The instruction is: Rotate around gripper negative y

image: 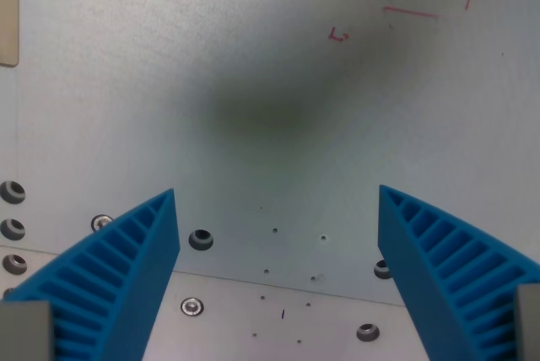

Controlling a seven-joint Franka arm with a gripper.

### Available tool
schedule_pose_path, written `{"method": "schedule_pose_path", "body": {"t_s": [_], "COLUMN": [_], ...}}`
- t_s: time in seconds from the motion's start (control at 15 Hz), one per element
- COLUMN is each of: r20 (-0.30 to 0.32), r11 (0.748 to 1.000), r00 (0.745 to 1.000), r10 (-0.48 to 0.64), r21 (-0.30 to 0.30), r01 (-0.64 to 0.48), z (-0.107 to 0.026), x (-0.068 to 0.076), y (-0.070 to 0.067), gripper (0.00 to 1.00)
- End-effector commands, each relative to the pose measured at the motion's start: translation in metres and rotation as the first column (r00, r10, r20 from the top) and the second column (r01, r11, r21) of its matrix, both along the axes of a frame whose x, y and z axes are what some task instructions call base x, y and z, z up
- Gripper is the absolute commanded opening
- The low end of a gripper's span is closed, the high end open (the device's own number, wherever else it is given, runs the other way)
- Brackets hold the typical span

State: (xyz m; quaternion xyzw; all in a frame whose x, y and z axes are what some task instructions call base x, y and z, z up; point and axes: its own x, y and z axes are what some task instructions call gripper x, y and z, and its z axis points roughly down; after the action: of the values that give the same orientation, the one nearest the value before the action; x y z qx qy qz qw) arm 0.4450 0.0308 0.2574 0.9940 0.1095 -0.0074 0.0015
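Above the grey table (253, 57) — gripper (278, 209) spread wide, blue ribbed fingers (126, 251) (nothing between them) — red marks (422, 11) upper right.

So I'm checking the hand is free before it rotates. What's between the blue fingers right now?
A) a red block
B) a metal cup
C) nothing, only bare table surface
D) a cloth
C: the hand is open, its blue fingers set wide apart, and only the grey table with its small screw holes shows in the gap.
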Motion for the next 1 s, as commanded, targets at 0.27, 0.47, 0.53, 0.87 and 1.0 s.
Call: {"method": "schedule_pose_path", "body": {"t_s": [0.27,0.47,0.53,0.87,1.0], "r20": [-0.041,-0.075,-0.086,-0.143,-0.165], "r11": [1.0,1.0,1.0,0.999,0.999], "r00": [0.999,0.997,0.996,0.99,0.986], "r10": [-0.001,-0.001,-0.001,-0.003,-0.004], "r21": [-0.01,-0.018,-0.02,-0.033,-0.038], "r01": [0.0,0.0,0.0,-0.002,-0.003], "z": [0.0019,0.0019,0.0019,0.0019,0.0019], "x": [0.0003,0.0003,0.0003,0.0003,0.0003], "y": [-0.0001,-0.0001,-0.0001,-0.0001,-0.0001], "gripper": [1.0,1.0,1.0,1.0,1.0]}}
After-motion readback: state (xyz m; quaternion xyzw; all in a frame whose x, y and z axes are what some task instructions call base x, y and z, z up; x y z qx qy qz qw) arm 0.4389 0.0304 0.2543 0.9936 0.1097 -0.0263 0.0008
